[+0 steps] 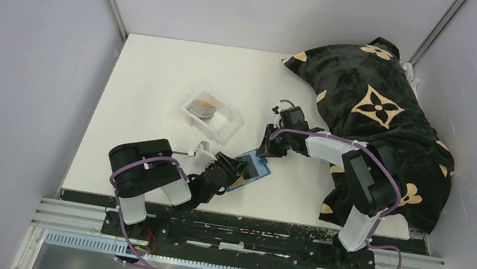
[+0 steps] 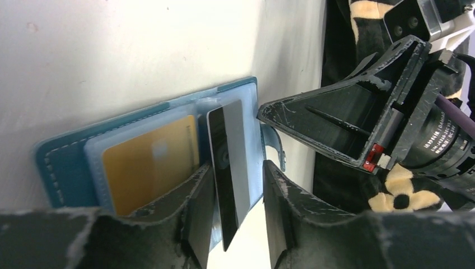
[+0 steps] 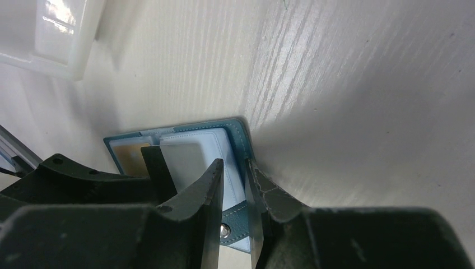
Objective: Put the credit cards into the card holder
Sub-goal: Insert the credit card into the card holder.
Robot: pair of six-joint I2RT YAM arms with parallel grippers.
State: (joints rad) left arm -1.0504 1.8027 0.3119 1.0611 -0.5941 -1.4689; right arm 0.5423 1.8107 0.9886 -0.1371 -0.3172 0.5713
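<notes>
Teal card holder laid open on worktop, lower centre of overhead view. Gold card tucked in pocket. Grey card part-inserted between parted fingers of left hand, released. Holder edge pinched by right hand. More cards held in clear tray, upper left of holder.

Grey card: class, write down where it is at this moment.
In the left wrist view the grey card lies over the open wallet, just right of the gold card, between the left gripper's spread fingers, near the table's front edge.

Clear plastic tray on white table; black blanket with tan flowers heaped far right, well apart.
</notes>
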